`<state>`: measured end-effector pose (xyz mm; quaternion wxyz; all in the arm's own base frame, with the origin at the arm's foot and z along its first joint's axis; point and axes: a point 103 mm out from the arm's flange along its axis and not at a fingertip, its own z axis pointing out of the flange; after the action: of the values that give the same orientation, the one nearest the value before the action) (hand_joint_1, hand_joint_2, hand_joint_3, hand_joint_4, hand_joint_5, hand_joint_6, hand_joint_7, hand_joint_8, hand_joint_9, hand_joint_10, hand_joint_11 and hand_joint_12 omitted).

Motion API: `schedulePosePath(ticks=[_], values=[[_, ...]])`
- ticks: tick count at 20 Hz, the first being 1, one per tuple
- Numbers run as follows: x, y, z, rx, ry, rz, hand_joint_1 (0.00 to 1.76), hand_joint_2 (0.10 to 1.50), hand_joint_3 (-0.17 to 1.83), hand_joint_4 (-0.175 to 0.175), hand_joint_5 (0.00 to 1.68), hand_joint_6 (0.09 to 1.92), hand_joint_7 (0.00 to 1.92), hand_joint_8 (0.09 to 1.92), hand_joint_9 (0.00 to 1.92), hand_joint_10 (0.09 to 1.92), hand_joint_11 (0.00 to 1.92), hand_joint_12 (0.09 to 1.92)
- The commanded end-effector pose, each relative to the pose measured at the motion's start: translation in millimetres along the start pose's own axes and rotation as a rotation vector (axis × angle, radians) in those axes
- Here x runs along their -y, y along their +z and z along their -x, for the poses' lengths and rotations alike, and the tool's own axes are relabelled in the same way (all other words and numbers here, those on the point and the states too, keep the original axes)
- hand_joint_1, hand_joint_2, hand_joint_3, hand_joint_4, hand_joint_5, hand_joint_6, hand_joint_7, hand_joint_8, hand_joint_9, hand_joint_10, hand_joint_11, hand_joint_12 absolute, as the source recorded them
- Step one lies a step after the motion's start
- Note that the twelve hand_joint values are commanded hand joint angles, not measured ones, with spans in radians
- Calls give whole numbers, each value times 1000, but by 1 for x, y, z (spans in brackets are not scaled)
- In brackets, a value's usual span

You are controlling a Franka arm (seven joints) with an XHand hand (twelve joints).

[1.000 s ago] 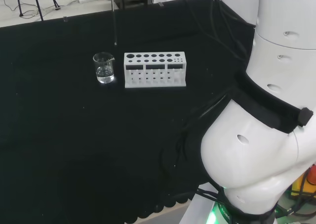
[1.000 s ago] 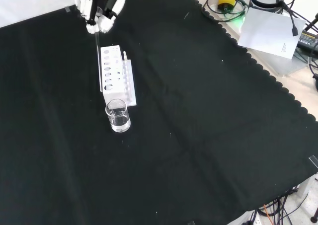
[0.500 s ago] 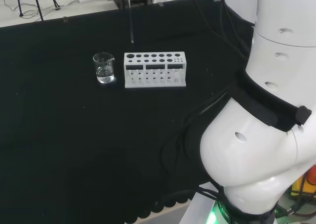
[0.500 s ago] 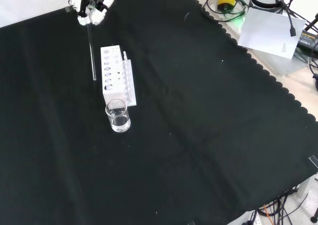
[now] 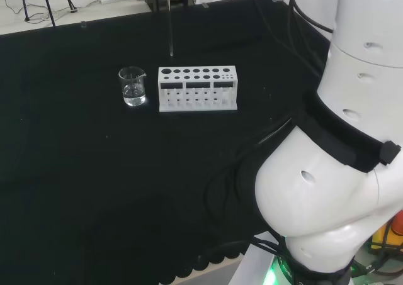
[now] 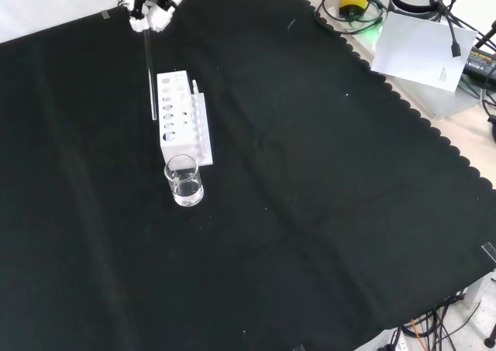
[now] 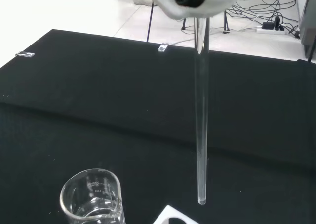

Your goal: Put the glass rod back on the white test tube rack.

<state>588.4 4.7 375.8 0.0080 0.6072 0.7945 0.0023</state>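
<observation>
front view has the hand (image 6: 152, 10) pinching the glass rod (image 6: 149, 70) upright just beside the white rack (image 6: 177, 118); centre its tip over a hole, then lower straight.

The cloth (image 6: 325, 211) is matt black fabric, faintly creased, with a scalloped edge. The rod (image 6: 149, 76) is clear, smooth glass – so is the beaker (image 6: 183, 180), glossy at its rim, with clear liquid in the bottom – while the rack (image 5: 198, 88) looks like matt white plastic, smooth, with round holes. The hand (image 6: 152, 6) has glossy white shells with black parts between them, and the arm (image 5: 340, 172) is smooth white plastic with a soft sheen, banded by a black strap.
</observation>
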Motion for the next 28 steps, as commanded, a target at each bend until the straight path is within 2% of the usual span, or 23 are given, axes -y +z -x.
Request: schedulePosePath(ticks=[1,8,12,21,28], values=[[20,-8,-18,16,-14,25,1301,1045,3,-175,1152,414,1171,1005,1611,877,1431,956],[19,4,-38,13,-41,1,1301,1046,3,-175,1152,414,1171,1006,1611,878,1431,957],[14,8,-39,7,-47,-6,1301,1046,2,-175,1152,414,1171,1006,1611,879,1431,957],[10,18,-19,0,-28,-19,1301,1046,2,-175,1151,415,1171,1005,1611,879,1431,957],[10,19,-19,3,-27,-20,1301,1046,2,-175,1151,414,1170,1007,1611,879,1432,957]])
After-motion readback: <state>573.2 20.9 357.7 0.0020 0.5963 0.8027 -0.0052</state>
